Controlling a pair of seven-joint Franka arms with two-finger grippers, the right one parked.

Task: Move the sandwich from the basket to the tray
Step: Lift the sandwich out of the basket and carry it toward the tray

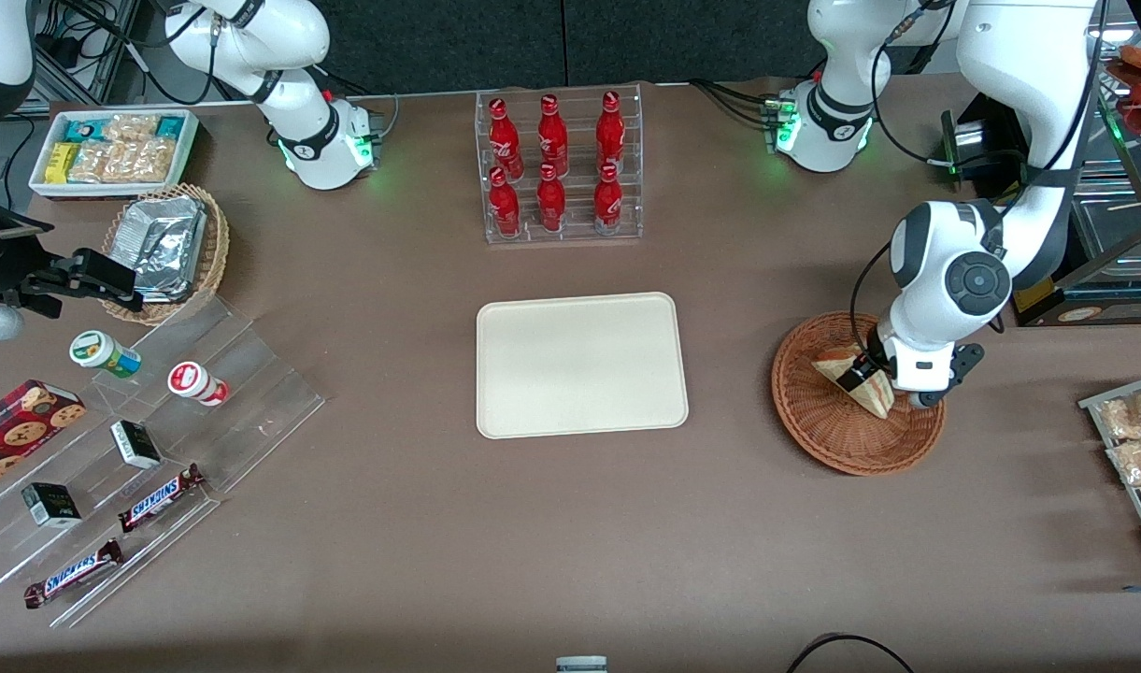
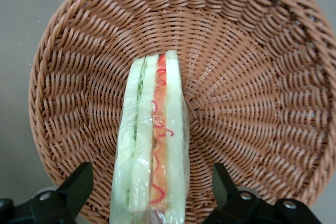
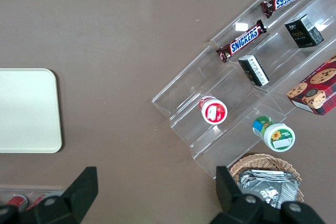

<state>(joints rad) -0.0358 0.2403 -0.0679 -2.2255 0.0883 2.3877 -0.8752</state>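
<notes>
Sandwich (image 2: 152, 145) is seen standing on edge in the basket (image 1: 818, 425), near its middle, its long axis running straight out from the tool (image 2: 149, 192). The tool is held wide open, fingers flanking the sandwich untouched; nothing is gripped.
</notes>
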